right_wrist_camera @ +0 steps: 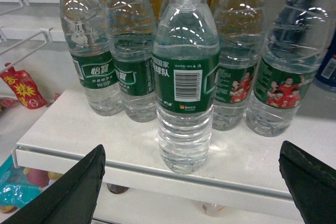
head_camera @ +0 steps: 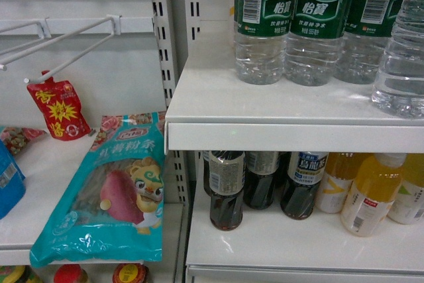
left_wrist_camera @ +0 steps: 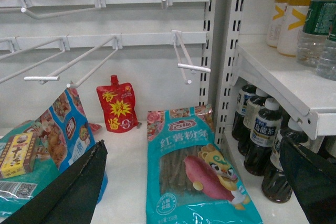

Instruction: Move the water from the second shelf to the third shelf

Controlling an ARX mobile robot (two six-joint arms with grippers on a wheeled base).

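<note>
One water bottle (right_wrist_camera: 186, 87), clear and ribbed with a dark green label and a barcode, stands alone near the front edge of a white shelf (right_wrist_camera: 94, 129). Several bottles like it (right_wrist_camera: 131, 61) stand in a row behind it. My right gripper (right_wrist_camera: 191, 148) is open just in front of the shelf edge, its dark fingers well apart on either side of that front bottle and not touching it. In the head view the same bottle (head_camera: 401, 57) shows at the right edge; neither gripper appears there. My left gripper (left_wrist_camera: 191, 144) hangs open over the neighbouring bay, holding nothing.
Under the water shelf (head_camera: 218, 104), a lower shelf (head_camera: 265, 250) holds dark tea bottles (head_camera: 265, 183) and orange drink bottles (head_camera: 371, 190). The left bay has a teal snack packet (head_camera: 106, 190), a red pouch (head_camera: 58, 111) and wire hooks (head_camera: 66, 44). A slotted upright (head_camera: 169, 51) divides the bays.
</note>
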